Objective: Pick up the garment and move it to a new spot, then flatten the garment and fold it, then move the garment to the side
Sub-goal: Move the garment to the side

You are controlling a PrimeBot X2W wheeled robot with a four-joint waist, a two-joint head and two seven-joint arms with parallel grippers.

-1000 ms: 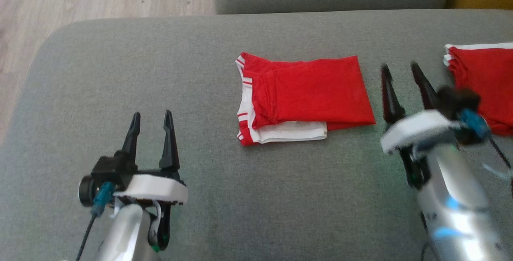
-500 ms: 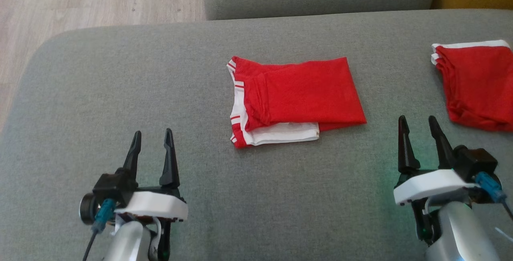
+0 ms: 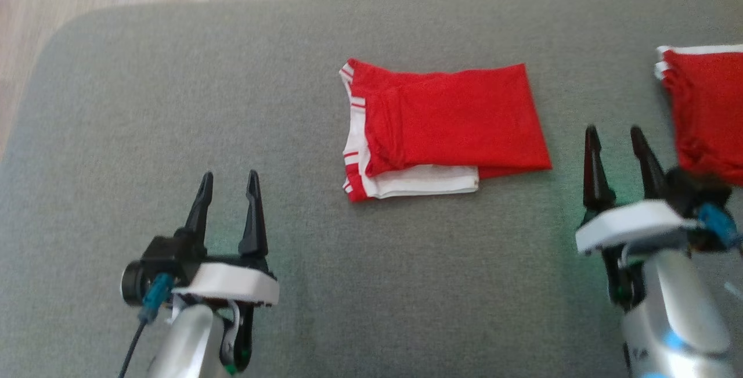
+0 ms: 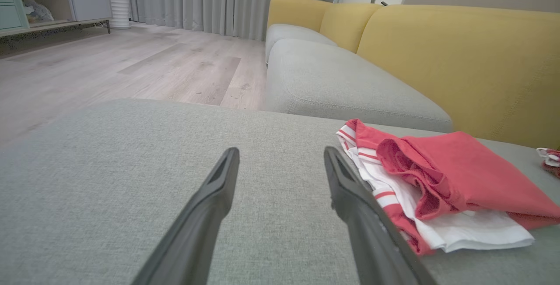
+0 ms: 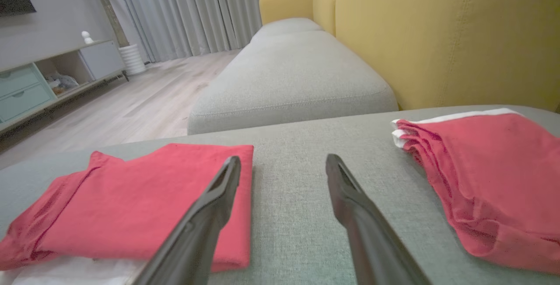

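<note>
1. Soft, even daylight is falling across the grey fabric sofa cushion, leaving only faint shadows under the folded red and white garment.
2. The head view is smearing slightly, most around the right arm's silver forearm.
3. Green glows are tinting the cushion beside both wrists.
4. In the wrist views, the long dark fingers are softening toward the bottom edge, and reds are washing out to pink.
5. Pale pleated curtains are glowing faintly behind.
</note>
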